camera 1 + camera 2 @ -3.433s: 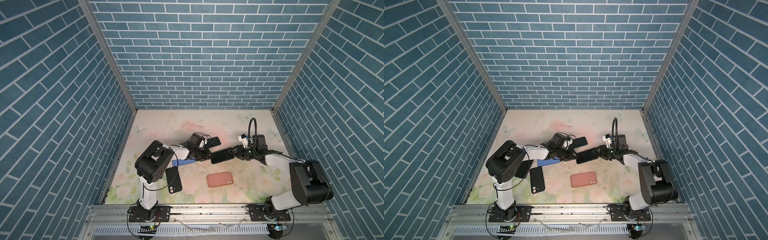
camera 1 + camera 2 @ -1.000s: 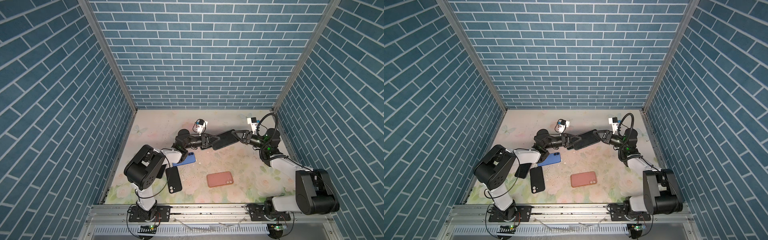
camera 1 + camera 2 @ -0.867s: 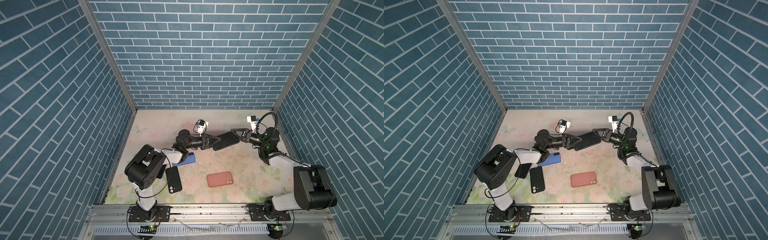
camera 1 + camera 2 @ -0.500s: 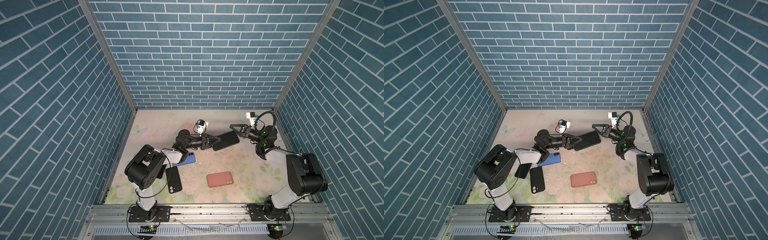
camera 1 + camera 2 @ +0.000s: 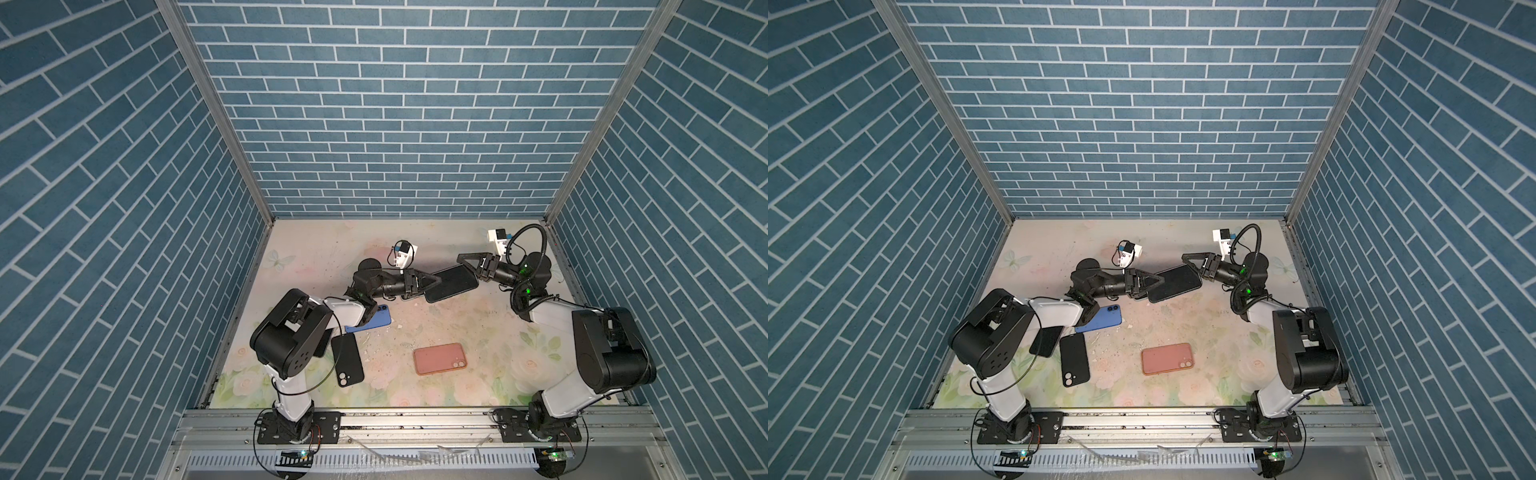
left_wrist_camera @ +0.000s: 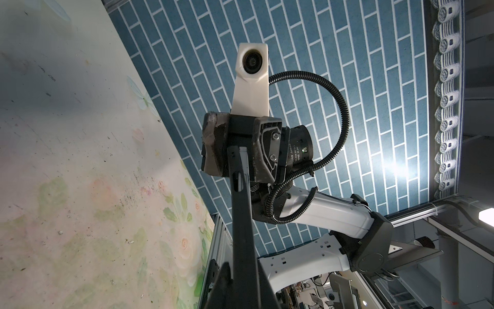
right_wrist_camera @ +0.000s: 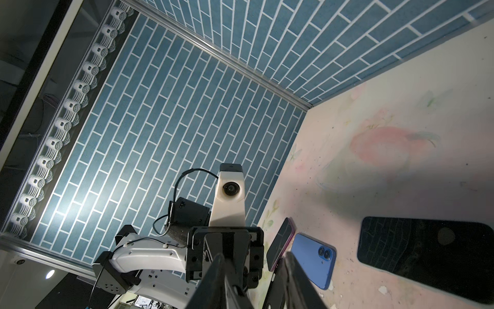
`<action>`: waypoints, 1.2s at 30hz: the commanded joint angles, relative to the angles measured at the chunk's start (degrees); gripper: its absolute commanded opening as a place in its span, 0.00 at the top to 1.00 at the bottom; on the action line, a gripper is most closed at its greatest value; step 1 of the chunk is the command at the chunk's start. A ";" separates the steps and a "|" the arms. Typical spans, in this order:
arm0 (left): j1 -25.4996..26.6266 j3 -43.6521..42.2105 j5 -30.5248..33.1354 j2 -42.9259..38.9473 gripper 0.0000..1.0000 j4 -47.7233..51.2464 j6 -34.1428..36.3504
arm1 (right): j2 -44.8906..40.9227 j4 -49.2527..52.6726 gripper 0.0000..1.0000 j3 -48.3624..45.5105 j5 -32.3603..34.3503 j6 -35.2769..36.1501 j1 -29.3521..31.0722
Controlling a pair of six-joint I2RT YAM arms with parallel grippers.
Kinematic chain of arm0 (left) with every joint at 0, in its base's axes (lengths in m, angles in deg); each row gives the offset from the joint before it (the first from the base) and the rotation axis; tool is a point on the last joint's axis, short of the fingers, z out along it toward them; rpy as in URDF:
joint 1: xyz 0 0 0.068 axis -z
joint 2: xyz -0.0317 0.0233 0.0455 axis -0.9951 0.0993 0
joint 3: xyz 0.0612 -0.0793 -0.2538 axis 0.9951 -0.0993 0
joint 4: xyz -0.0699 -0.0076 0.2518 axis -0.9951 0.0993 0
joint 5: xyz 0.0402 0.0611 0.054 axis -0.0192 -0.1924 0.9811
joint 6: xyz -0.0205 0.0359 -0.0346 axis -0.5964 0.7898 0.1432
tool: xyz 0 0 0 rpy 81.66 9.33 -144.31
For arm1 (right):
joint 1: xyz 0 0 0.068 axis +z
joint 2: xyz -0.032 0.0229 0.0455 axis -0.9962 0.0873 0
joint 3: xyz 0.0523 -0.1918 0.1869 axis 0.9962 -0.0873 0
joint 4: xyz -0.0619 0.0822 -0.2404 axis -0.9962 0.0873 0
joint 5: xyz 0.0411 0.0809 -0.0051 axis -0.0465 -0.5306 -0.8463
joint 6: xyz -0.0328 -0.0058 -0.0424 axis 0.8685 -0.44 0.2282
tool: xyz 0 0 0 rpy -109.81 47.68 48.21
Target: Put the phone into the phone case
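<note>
A black phone point(image 5: 452, 281) point(image 5: 1176, 282) hangs slanted above the back middle of the table. My left gripper point(image 5: 432, 281) point(image 5: 1156, 280) is shut on its left end. In the left wrist view the phone point(image 6: 242, 214) runs edge-on from that gripper point(image 6: 244, 289) to my right gripper point(image 6: 238, 149). The right gripper point(image 5: 467, 268) point(image 5: 1192, 266) point(image 7: 252, 267) stands open, its fingers apart on either side of the phone's right end. The edge shows a black rim round a paler strip. Whether that rim is the phone case I cannot tell.
On the flowered table point(image 5: 498, 332) lie a blue phone point(image 5: 374, 321), a black one point(image 5: 347, 365) and a salmon-pink one point(image 5: 440, 359), all back up. A dark phone point(image 5: 1045, 340) sits under the left arm. A glossy black slab point(image 7: 427, 254) lies flat nearby.
The phone was carried up and back from low over the table's middle. In the last second the right arm shifted a little and its jaws spread; the left gripper kept still.
</note>
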 commanded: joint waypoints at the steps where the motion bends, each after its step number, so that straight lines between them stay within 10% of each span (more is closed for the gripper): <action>1: 0.26 2.19 -1.11 -3.77 1.00 4.63 6.77 | -3.57 6.74 0.61 -0.07 0.39 5.83 0.18; 7: 0.26 3.39 -0.60 -7.90 1.00 19.13 18.50 | -4.51 5.16 0.65 0.04 -2.34 2.74 0.18; 19: 0.61 4.64 -0.88 -7.33 1.00 17.36 17.69 | -3.02 -6.06 0.64 -2.33 -5.63 -6.36 0.32; 36: 1.31 4.86 -0.98 -7.13 1.00 17.58 17.53 | -3.41 1.43 1.00 -2.52 -4.36 0.89 0.37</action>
